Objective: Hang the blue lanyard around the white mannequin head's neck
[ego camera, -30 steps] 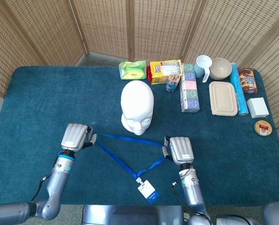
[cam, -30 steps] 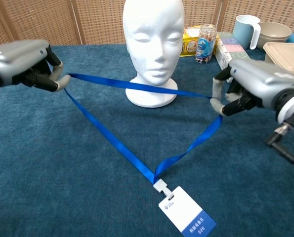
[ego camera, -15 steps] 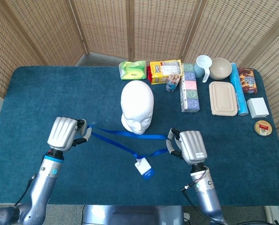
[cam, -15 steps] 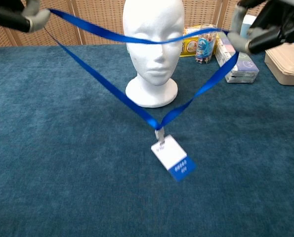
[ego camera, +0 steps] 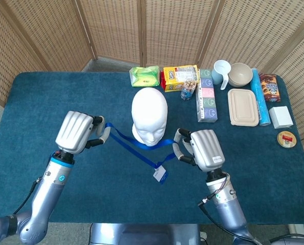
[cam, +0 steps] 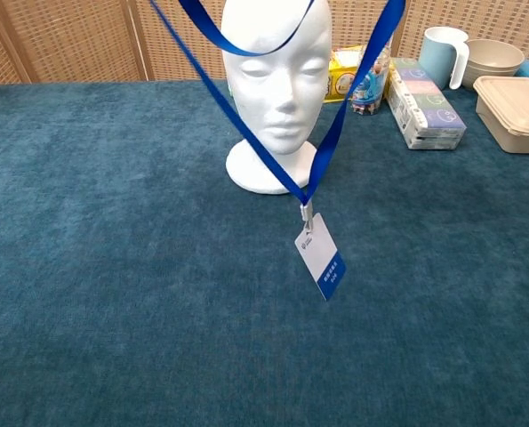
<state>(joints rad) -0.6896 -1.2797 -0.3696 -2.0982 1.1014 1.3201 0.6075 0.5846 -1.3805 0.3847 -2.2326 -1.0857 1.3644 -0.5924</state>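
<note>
**Lanyard lifted in front of the mannequin face**

I am holding the blue lanyard (ego camera: 136,148) off the surface (ego camera: 49,102) with both robot hands. The left robot hand (ego camera: 79,132) is pinching one end of the loop at the mannequin head's (ego camera: 149,116) left side in the head view; the right robot hand (ego camera: 200,149) is gripping the other end just to the right of the face. In the chest view both hands are sitting out of frame above, and the strap is running down from the top edge in a V, one band sagging across the forehead. The badge (cam: 320,261) is hanging free, tilted, in front of the base and clear of the cloth.

Open room: the near half of the surface is lying bare teal cloth. The far edge is crowded: green packet (ego camera: 144,76), yellow snack box (ego camera: 180,77), small jar (ego camera: 187,91), tissue stack (ego camera: 207,95), light blue mug (ego camera: 221,71), bowl (ego camera: 240,74), lidded container (ego camera: 242,107).
</note>
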